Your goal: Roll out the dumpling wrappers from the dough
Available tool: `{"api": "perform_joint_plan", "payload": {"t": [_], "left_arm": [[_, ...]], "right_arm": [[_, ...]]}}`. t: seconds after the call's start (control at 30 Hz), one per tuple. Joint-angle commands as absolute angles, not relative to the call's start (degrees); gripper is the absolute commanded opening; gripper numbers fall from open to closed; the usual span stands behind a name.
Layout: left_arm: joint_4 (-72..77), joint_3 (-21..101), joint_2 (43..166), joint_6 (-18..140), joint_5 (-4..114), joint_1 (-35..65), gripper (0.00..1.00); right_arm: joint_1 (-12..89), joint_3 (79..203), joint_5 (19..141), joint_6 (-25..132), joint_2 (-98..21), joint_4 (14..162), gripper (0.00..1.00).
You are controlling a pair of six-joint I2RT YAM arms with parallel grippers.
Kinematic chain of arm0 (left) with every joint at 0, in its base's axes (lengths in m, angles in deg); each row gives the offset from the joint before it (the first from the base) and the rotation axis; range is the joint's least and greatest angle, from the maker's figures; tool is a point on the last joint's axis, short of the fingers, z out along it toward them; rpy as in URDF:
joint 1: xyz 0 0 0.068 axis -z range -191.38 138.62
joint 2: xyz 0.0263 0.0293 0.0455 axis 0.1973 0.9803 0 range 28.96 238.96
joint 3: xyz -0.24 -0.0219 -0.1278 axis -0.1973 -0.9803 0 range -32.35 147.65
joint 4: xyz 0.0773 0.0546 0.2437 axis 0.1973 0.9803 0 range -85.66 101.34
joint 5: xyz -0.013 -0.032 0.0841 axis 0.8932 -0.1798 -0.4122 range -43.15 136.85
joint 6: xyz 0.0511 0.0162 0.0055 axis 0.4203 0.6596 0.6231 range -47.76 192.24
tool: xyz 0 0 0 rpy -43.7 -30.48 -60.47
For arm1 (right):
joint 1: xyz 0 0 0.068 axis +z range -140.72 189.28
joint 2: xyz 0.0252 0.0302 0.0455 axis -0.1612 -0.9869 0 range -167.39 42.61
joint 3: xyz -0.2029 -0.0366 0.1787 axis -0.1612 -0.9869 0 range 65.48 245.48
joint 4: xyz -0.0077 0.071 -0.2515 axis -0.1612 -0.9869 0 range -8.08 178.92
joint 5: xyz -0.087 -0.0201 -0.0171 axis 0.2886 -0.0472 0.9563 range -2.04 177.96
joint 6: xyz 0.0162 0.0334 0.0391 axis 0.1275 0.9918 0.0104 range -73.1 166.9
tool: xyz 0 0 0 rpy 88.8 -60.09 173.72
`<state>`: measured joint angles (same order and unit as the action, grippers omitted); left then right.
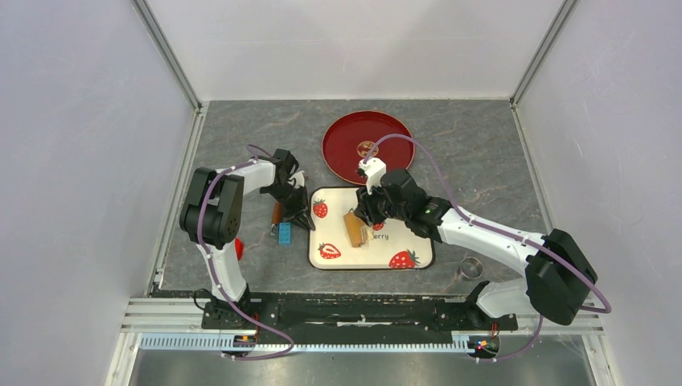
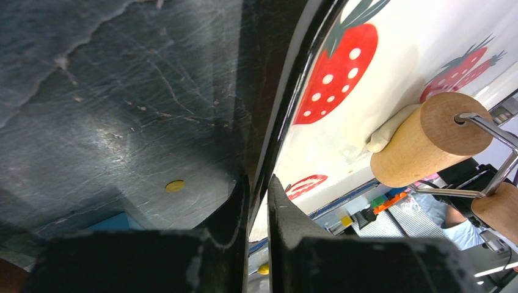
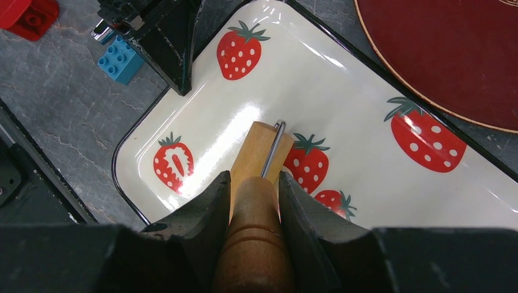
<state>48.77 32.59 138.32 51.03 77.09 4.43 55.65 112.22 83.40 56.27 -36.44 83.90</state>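
Left wrist view has the best look at the dough (image 2: 391, 130): a small pale lump poking out from under one end of the roller (image 2: 424, 143) and pressed right up against the wooden barrel. It sits on the cream surface of the strawberry tray (image 2: 391, 73), next to one of the printed strawberries. From the top camera you can't really make it out, since the roller covers it, roughly mid-tray.

The roller lies on the tray, with its wire frame running back to the wooden handle. The right gripper (image 3: 253, 178) is clamped on that handle, one finger on either side of it, so a solid grip. Over on the tray's left edge, the left gripper (image 2: 258, 182) is pinched onto the black rim, jaws nearly together with the rim between them.

Around that, the red plate (image 1: 346, 149) sits just behind the tray on the grey table (image 1: 482, 161), close to the tray's far edge. A blue block (image 1: 284, 233) is just left of the tray near the left gripper, with a red block (image 3: 27, 15) further out that way. A small metal ring cutter (image 1: 471, 267) sits off the tray's right near corner.
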Motion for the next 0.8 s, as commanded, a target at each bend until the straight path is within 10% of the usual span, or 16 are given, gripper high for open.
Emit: {"api": "perform_joint_plan", "payload": {"t": [0.0, 0.77], "left_arm": [[47.76, 33.30, 139.61, 48.31, 73.83, 4.44, 0.02], [47.76, 33.13, 139.59, 48.45, 73.64, 4.44, 0.02]], "right_arm": [[59.82, 103.62, 72.18, 58.37, -43.36, 55.56, 0.00], [60.37, 104.82, 72.50, 57.54, -43.26, 56.49, 0.00]]}}
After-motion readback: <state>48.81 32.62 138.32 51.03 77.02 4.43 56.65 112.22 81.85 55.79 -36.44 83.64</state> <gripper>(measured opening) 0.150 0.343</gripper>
